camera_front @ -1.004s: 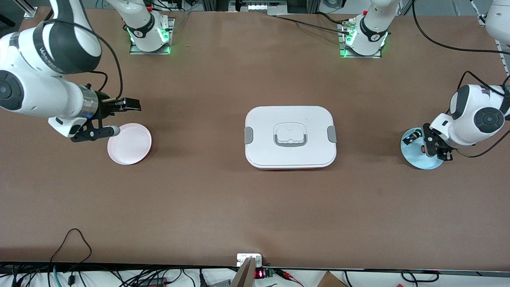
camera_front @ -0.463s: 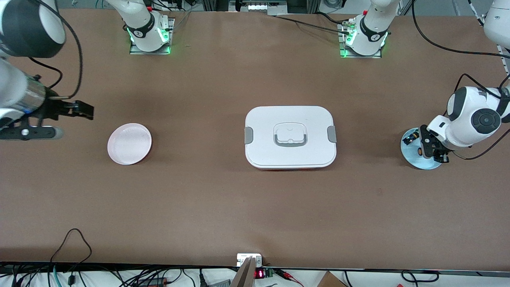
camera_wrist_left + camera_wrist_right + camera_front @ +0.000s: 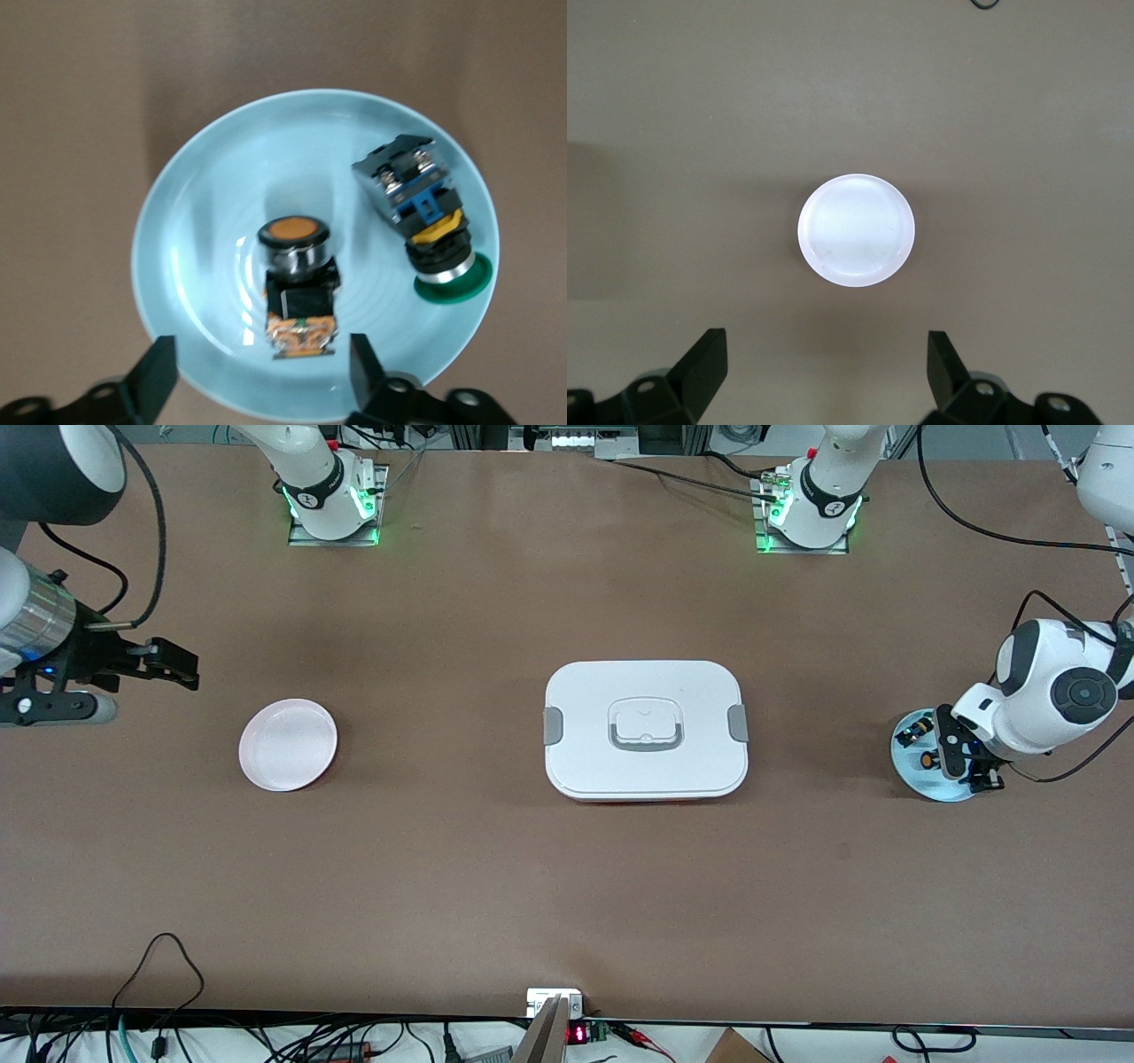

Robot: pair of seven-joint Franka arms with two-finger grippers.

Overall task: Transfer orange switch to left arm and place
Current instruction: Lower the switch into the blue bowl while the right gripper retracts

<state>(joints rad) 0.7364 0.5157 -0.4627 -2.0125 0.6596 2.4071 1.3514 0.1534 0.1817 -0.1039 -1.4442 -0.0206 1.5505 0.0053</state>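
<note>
The orange switch [image 3: 298, 285] lies on its side on the light blue plate [image 3: 204, 195] at the left arm's end of the table; it also shows in the front view [image 3: 928, 761]. My left gripper [image 3: 261, 382] is open just above the plate, one finger on each side of the switch's body, not touching it; it shows in the front view [image 3: 966, 766]. My right gripper [image 3: 173, 666] is open and empty in the air at the right arm's end, beside the pink plate [image 3: 288, 745]. The white box [image 3: 645, 729] stands mid-table between the plates.
A black switch with a green cap [image 3: 427, 221] lies on the same blue plate beside the orange one. The pink plate [image 3: 856, 228] holds nothing. Cables hang along the table edge nearest the front camera.
My right gripper has swung away from the pink plate toward the table's end. My left gripper has shifted slightly over the blue plate.
</note>
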